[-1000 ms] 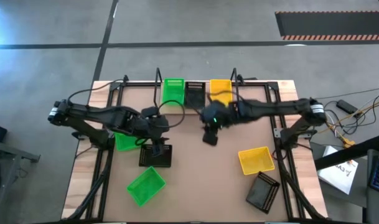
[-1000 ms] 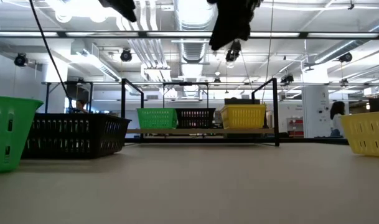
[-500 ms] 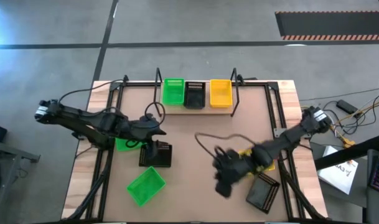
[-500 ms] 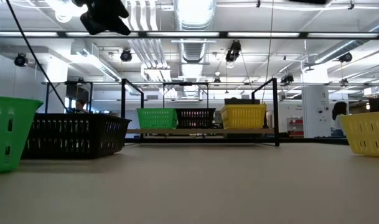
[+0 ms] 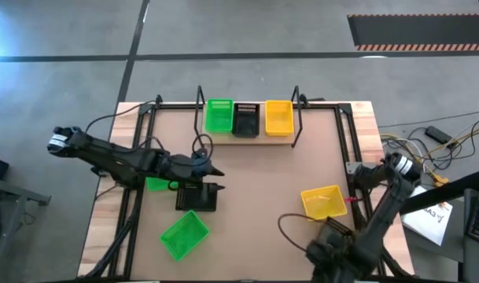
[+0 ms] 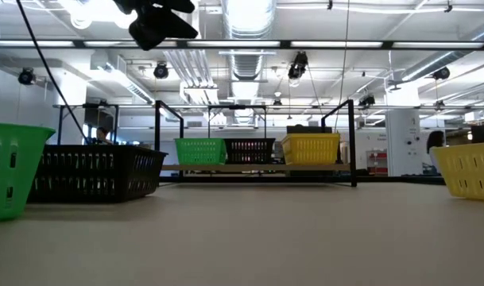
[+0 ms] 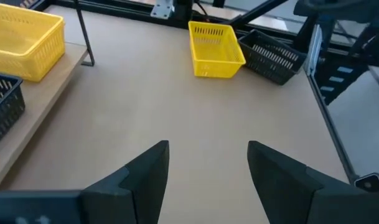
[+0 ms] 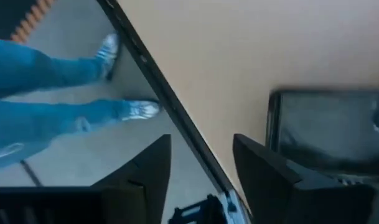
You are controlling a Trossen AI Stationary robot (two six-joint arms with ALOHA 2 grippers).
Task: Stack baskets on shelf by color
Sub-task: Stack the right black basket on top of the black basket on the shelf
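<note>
The shelf (image 5: 248,134) stands at the table's far middle and carries a green basket (image 5: 219,115), a black basket (image 5: 246,119) and a yellow basket (image 5: 278,116) side by side. Loose on the table are a green basket (image 5: 184,234), a black basket (image 5: 197,196), another green basket (image 5: 156,184) half under my left arm, a yellow basket (image 5: 324,202) and a black basket (image 5: 337,233). My left gripper (image 7: 208,149) hangs open over the bare table just beyond the left black basket. My right gripper (image 8: 201,140) is open above the table's near right edge, next to the right black basket (image 8: 332,134).
Black metal frame rails (image 5: 351,157) run along the table's sides. A person's legs in jeans (image 8: 58,93) stand on the floor just off the near edge. The table's middle (image 5: 255,189) is bare board.
My right gripper has swung from in front of the shelf across the table to the near right corner, sinking and rolling about its own line. My left gripper has tipped upward and sunk a little over the left black basket. No basket has moved.
</note>
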